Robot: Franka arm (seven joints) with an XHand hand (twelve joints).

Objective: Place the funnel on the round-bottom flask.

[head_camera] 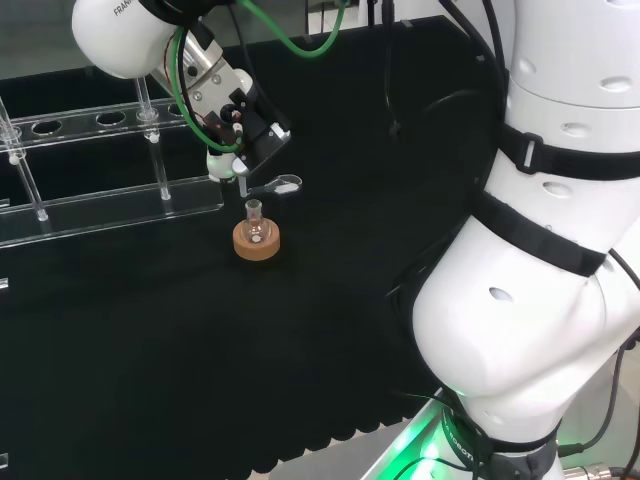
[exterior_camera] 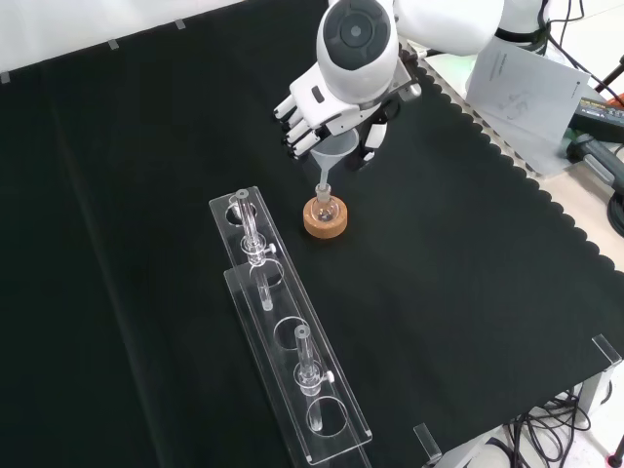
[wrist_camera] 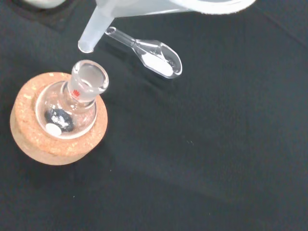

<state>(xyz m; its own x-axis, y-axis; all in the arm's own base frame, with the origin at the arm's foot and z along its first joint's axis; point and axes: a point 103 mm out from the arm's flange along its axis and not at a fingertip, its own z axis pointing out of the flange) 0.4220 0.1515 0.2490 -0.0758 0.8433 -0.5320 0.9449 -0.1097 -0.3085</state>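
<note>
A small clear round-bottom flask (head_camera: 254,227) (exterior_camera: 324,206) (wrist_camera: 79,96) stands upright in a cork ring (head_camera: 256,244) (exterior_camera: 325,221) (wrist_camera: 33,139) on the black cloth. Something small, dark and white, lies in its bulb. The hand (head_camera: 243,125) (exterior_camera: 314,115) is shut on a clear funnel (head_camera: 241,184) (exterior_camera: 333,156) (wrist_camera: 98,26) and holds it over the flask. The funnel's stem points down, its tip just above the flask's open mouth and a little to one side, not touching it.
A clear scoop (head_camera: 279,184) (wrist_camera: 155,53) with white powder lies on the cloth close beside the flask. A long clear tube rack (head_camera: 100,205) (exterior_camera: 288,331) with a few tubes stands at the left in the head view. In the front view, papers (exterior_camera: 526,88) lie beyond the cloth's scalloped edge.
</note>
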